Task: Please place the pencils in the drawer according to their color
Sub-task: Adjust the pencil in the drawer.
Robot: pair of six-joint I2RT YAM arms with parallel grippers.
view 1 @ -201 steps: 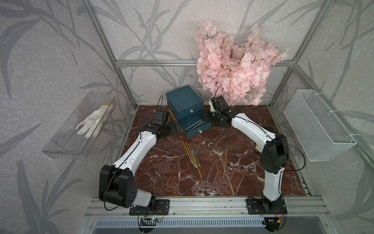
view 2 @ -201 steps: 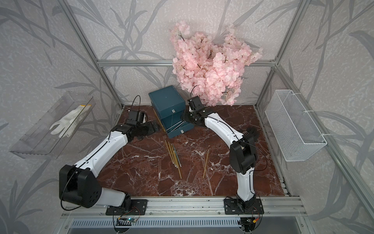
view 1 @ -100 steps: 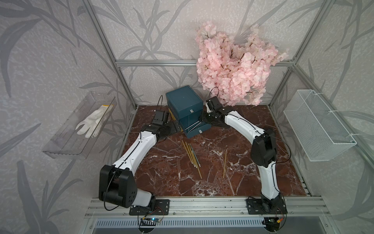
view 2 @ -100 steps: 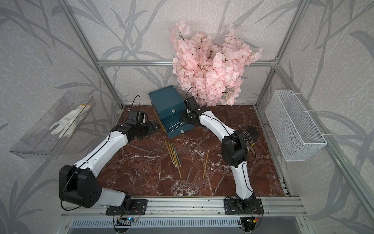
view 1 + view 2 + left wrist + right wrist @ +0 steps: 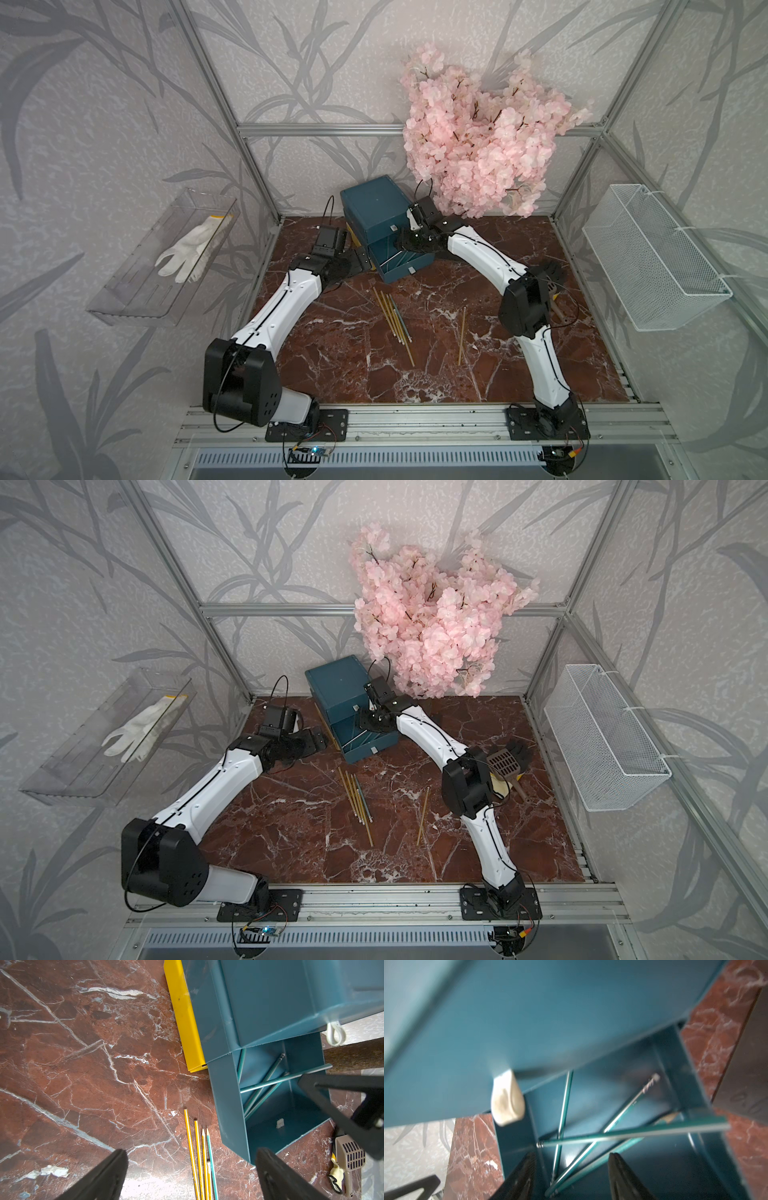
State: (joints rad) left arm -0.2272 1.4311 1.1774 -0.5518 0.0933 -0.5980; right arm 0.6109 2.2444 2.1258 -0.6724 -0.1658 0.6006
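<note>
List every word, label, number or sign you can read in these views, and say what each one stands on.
No text here can be read.
Faint marks on the dark panel beside the open drawer: too blurred to read.
Tiny mark on a teal pencil inside that drawer: too small to read.
Yellow pencils on the table: stripes only, no lettering visible.

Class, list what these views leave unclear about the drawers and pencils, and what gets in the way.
Yellow drawer: inside hidden; the left wrist view shows only a side wall, both top views a sliver beside the chest.
Pencils in the open drawer: number unclear; the right wrist view is blurred and the chest overhangs them.
Loose pencils on the table: one end cut off by the left wrist view's edge.
</note>
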